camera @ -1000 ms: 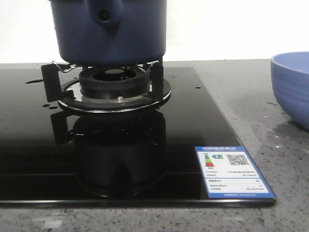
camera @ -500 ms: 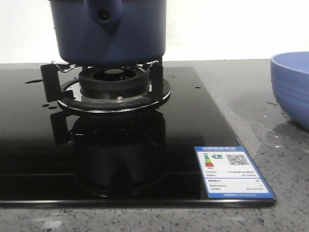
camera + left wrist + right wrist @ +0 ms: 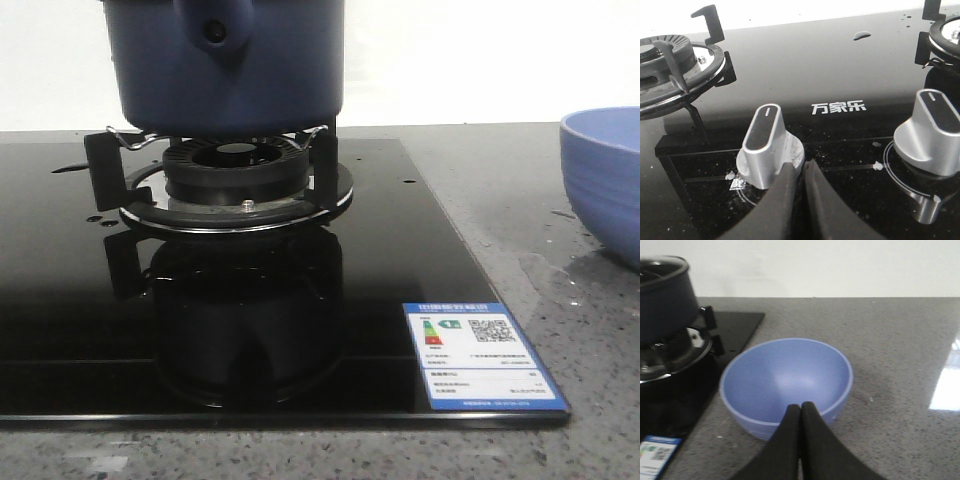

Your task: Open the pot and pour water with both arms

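Grey speckled stone desk [image 3: 560, 440] under a glossy black glass hob [image 3: 60, 330], plain white wall behind. From the front: large dark navy-blue round pot [image 3: 270, 70] seated upright on the black burner grate [image 3: 230, 170], handle stub with its dark round hole [image 3: 213, 32] pointing toward the camera, main axis vertical; lighter blue bowl [image 3: 605, 180] off to the right, well apart from the hob edge; wet patches on the stone near it. From the left wrist: left hand [image 3: 801, 167] pressed together, holding nothing, tips just beside a silver oblong control knob [image 3: 765, 142]; a second knob [image 3: 935, 130] further along. From the right wrist: right hand [image 3: 801, 410] also pressed together and empty, over the near rim of the blue bowl [image 3: 785, 380], pot [image 3: 662, 300] with a glass lid [image 3: 660, 267] still on. Likely risks: nudging the knob with the left hand so close to it; slipping on the smooth pot wall or wet desk; spilling short of the bowl.
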Robot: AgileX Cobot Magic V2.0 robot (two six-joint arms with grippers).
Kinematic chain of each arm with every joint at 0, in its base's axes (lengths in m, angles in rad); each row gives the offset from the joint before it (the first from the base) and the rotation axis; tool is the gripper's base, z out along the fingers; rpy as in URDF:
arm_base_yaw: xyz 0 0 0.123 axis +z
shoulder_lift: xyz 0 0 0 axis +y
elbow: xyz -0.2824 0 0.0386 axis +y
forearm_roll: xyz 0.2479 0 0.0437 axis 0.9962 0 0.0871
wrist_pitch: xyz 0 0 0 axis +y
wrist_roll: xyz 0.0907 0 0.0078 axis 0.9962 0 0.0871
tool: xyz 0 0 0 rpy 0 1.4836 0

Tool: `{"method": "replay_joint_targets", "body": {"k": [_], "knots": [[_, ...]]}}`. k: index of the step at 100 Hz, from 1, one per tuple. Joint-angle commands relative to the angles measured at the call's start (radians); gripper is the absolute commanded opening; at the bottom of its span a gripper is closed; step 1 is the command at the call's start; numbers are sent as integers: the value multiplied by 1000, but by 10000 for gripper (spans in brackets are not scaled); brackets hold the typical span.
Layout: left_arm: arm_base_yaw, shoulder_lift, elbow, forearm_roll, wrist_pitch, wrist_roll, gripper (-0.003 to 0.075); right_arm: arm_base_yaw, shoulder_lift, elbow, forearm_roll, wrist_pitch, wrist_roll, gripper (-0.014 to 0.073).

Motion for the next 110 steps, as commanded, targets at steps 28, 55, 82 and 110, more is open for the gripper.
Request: {"method": "replay_joint_targets", "body": {"k": [28,55,82,110], "knots": [[3,-26,28,-19,-40,-8,-20,-71,14,420,-224,-733,164,-63],[3,-26,28,-19,-40,-8,-20,-78,-15,565,-243,-650,177,-63],[3,-26,28,-19,-38,-8,-20,-78,-15,567,-234,-529,177,-63],[3,-26,28,-19,-38,-8,-20,-78,-15,567,-234,-534,177,-63]]}}
